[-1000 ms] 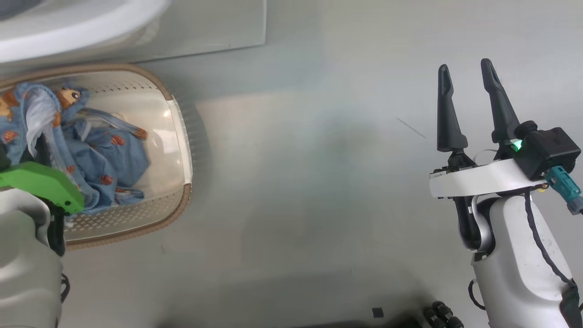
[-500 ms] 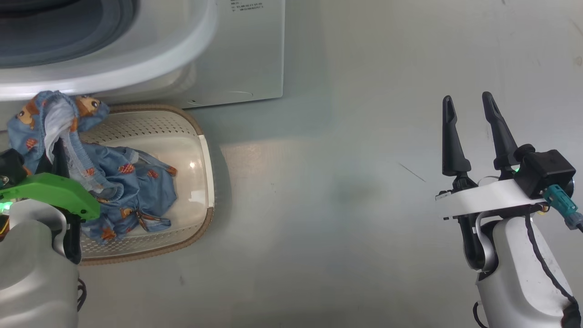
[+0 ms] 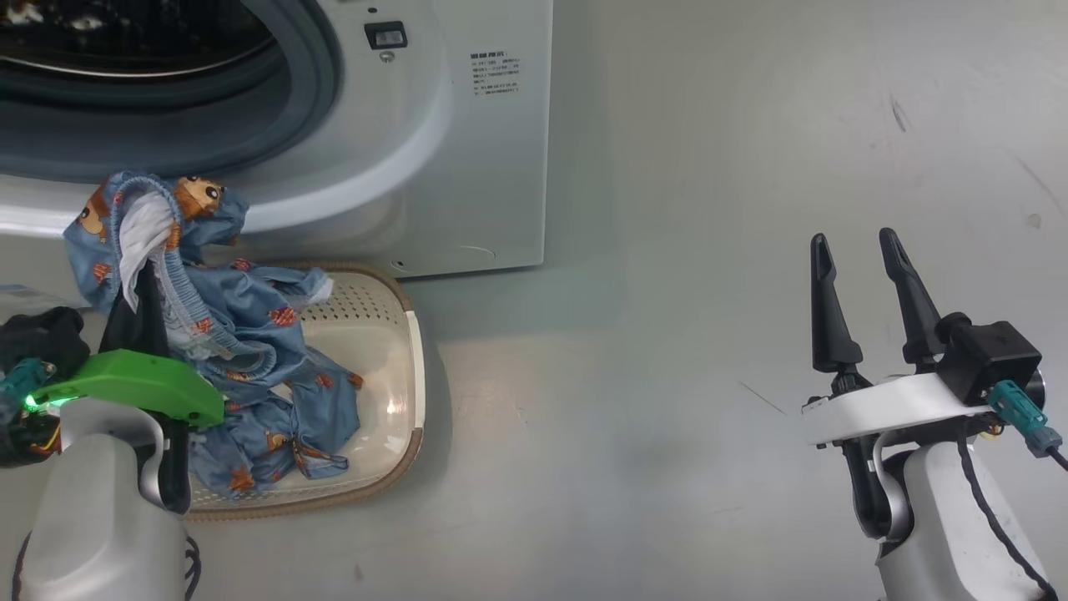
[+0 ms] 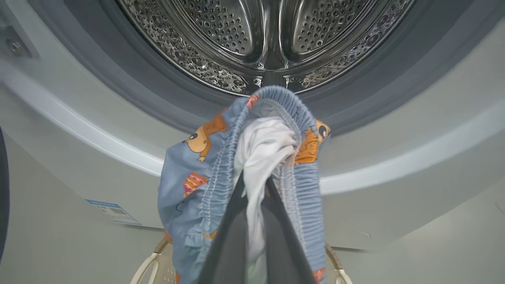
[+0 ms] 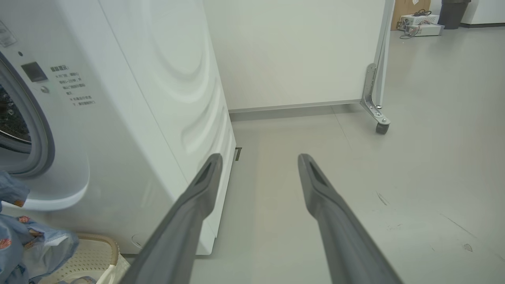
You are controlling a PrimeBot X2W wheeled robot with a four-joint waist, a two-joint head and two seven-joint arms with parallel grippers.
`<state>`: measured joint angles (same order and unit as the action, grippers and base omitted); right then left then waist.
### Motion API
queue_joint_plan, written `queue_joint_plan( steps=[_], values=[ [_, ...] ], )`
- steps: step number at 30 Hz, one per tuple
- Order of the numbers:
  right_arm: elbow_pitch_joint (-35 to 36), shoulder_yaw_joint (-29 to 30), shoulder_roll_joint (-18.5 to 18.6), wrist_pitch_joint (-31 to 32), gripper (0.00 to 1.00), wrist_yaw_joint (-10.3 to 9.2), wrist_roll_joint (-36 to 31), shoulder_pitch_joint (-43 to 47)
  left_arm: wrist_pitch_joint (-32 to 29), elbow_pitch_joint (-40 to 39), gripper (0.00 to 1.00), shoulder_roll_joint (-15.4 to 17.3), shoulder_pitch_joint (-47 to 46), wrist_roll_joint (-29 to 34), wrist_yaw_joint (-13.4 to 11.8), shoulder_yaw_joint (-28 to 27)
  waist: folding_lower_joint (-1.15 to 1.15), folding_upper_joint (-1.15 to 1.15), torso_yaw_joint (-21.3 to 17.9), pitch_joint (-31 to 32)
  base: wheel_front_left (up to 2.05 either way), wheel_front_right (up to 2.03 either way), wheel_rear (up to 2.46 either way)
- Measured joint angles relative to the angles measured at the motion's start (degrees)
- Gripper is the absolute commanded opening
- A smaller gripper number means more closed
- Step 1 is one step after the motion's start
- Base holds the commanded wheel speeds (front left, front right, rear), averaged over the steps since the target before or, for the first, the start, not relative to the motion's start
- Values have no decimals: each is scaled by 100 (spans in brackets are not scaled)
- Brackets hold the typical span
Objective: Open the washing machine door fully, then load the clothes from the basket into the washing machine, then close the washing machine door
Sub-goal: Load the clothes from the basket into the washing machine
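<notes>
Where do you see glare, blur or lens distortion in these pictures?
Head view: a bright glare spot on the glossy inner wall of the basket. Left wrist view: the drum and the clothes are sharp, the left gripper is soft close to the lens, and the washing machine front bows. Right wrist view: the right gripper is slightly soft, the floor sharp.
</notes>
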<state>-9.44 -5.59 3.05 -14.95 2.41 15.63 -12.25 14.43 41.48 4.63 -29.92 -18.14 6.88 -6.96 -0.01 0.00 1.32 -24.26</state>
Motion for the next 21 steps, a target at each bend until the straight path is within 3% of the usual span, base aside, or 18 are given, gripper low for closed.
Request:
queue_joint_plan(
  steps=[21],
  values=[
    [-87, 103, -42, 0, 100, 58, 1, 701, 0, -1885, 0, -233, 1716, 331, 7, -4, 0, 0, 154, 1378, 0, 0, 0]
  ],
)
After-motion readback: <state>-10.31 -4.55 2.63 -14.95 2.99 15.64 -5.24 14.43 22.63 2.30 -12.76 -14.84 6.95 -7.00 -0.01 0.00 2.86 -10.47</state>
